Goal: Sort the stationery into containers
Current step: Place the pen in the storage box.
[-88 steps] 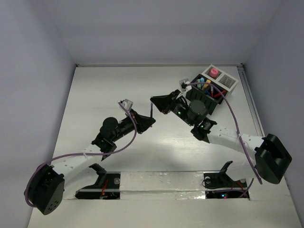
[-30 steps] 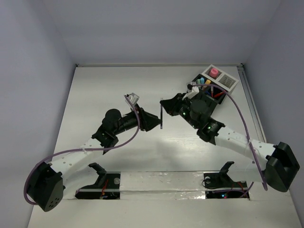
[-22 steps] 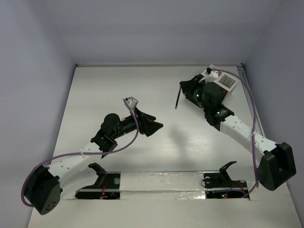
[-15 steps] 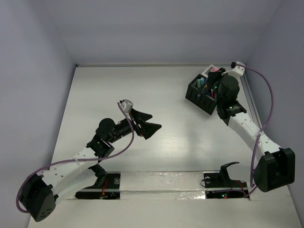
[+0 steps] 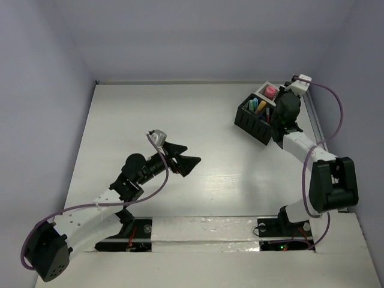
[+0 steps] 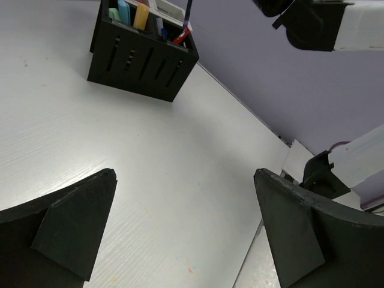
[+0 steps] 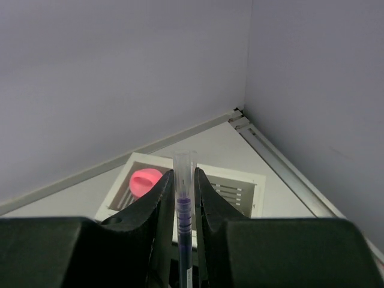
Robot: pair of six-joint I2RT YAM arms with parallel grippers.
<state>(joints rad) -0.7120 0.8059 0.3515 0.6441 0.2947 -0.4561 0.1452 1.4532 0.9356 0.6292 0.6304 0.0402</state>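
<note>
The right arm hides most of the white section (image 7: 237,189) from above, and the right gripper (image 7: 183,201) cuts off the lower end of the blue pen (image 7: 184,165) that it pinches upright over the containers. The black organizer (image 5: 252,123) holds a teal marker (image 6: 123,10), an orange marker (image 6: 141,15) and a red pen (image 6: 182,37), though which compartments cannot be told, with a pink cap (image 7: 146,181) in the white section. The left gripper (image 6: 185,231) hangs over the table (image 5: 150,114) with jaws wide apart, well apart from the organizer.
</note>
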